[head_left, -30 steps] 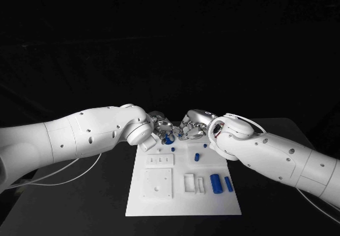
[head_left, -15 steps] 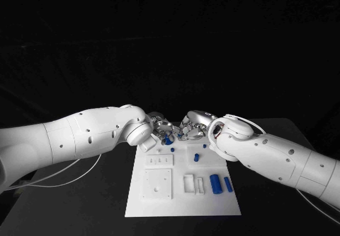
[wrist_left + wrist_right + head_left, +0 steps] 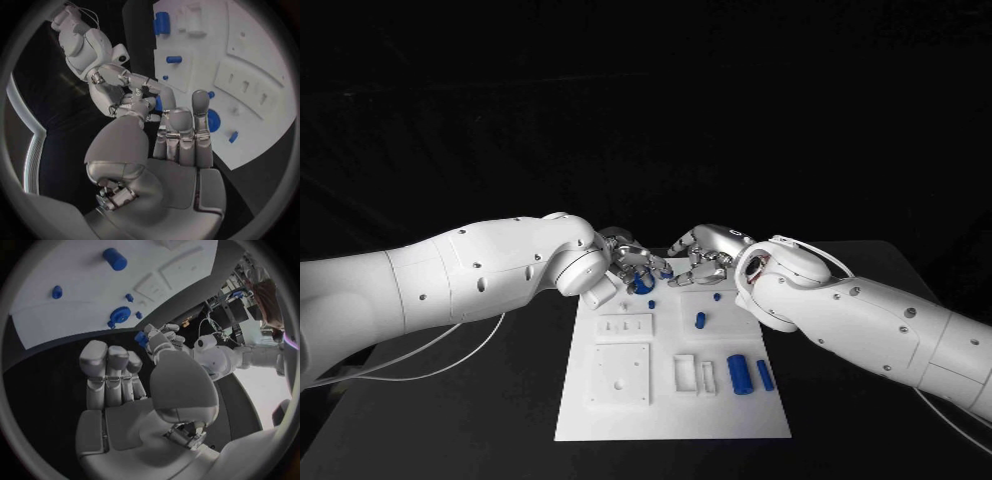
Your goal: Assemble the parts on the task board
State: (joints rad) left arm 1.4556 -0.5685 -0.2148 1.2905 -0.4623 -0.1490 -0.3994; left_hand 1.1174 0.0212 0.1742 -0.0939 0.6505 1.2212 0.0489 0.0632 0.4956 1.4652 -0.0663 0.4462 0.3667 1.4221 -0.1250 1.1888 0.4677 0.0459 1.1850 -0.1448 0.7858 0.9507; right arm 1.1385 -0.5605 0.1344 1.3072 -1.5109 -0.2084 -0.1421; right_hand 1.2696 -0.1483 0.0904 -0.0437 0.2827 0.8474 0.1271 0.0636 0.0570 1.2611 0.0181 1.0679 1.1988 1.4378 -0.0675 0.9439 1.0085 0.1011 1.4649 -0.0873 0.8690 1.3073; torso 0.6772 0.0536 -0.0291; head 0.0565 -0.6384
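Observation:
The white task board (image 3: 672,410) lies in the middle of the table. My left hand (image 3: 629,262) and right hand (image 3: 700,256) meet above its far edge. The left hand (image 3: 161,339) pinches a small blue part (image 3: 141,338) between thumb and finger; the same part (image 3: 158,103) sits close to the right hand's fingers (image 3: 140,90). My right hand (image 3: 119,375) has straight fingers, its thumb apart, and nothing in it. A blue gear (image 3: 643,284) sits on the board under the hands, with a small blue piece (image 3: 653,301) beside it.
On the board lie a blue peg (image 3: 700,320), a tiny blue stud (image 3: 717,296) and two blue cylinders (image 3: 738,373) (image 3: 764,374). White fixtures stand there: a slotted block (image 3: 626,326), a square plate (image 3: 620,375) and a holder (image 3: 687,372). Black table (image 3: 502,420) surrounds the board.
My right arm and hand have shifted slightly to the right, away from the left hand. The left hand and the parts on the board stay put.

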